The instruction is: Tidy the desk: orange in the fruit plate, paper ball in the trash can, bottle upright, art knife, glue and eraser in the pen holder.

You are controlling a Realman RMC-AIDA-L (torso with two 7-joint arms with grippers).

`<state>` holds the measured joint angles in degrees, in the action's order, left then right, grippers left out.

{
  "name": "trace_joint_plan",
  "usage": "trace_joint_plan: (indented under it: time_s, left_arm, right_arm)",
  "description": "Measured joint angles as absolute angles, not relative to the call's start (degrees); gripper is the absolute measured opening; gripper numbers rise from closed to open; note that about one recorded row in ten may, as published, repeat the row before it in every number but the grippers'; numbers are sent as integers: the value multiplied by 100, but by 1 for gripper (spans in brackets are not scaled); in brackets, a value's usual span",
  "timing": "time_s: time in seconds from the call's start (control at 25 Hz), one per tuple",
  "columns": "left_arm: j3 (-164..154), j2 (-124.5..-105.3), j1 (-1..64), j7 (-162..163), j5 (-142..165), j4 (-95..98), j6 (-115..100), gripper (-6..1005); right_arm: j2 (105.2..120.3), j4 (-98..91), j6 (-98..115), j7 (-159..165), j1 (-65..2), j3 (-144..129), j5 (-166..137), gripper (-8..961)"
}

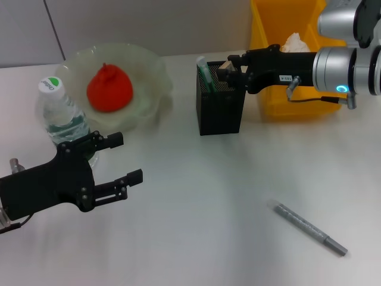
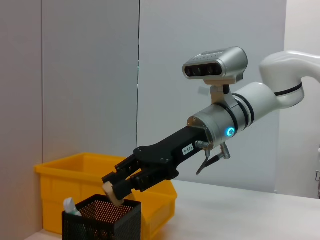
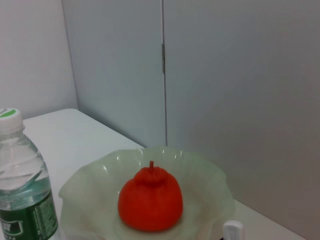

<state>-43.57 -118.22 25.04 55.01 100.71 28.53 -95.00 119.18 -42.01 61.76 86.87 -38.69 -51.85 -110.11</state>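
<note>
Most is done: orange point(image 1: 109, 88) in fruit plate point(image 1: 152, 65), paper ball point(image 1: 294, 43) in trash can point(image 1: 280, 107), bottle point(image 1: 59, 116) upright; right hand point(image 1: 229, 72) grasps the eraser point(image 2: 111, 193) over the pen holder point(image 1: 219, 110); left hand point(image 1: 122, 161), released, idles at 8 o'clock.

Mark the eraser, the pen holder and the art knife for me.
eraser point(image 2: 111, 192), left wrist view, beige end between the right gripper's fingers.
pen holder point(image 1: 219, 111), head view, front mesh wall.
art knife point(image 1: 309, 229), head view, middle of the grey body.

Red-orange orange point(image 1: 109, 88) in pale-green fruit plate point(image 1: 152, 65); black mesh pen holder point(image 1: 219, 113); bright yellow trash can point(image 1: 280, 24); green-labelled clear bottle point(image 1: 59, 116).
</note>
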Motion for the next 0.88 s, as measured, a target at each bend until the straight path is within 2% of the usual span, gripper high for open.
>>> trace_joint_plan:
  time_s: [0.72,0.88]
  left_arm:
    - [-4343,-11817,2452,5502,10058,2892,-9562,802]
    - [-4334,-11814,2452,5502,10054,2892,-9570,802]
  right_arm:
    - [11927,-4214,6114,8692,-3894,-5212,-11011,492]
    - [11927,-4238,6114,8692,-3887,-5212,-11011,667]
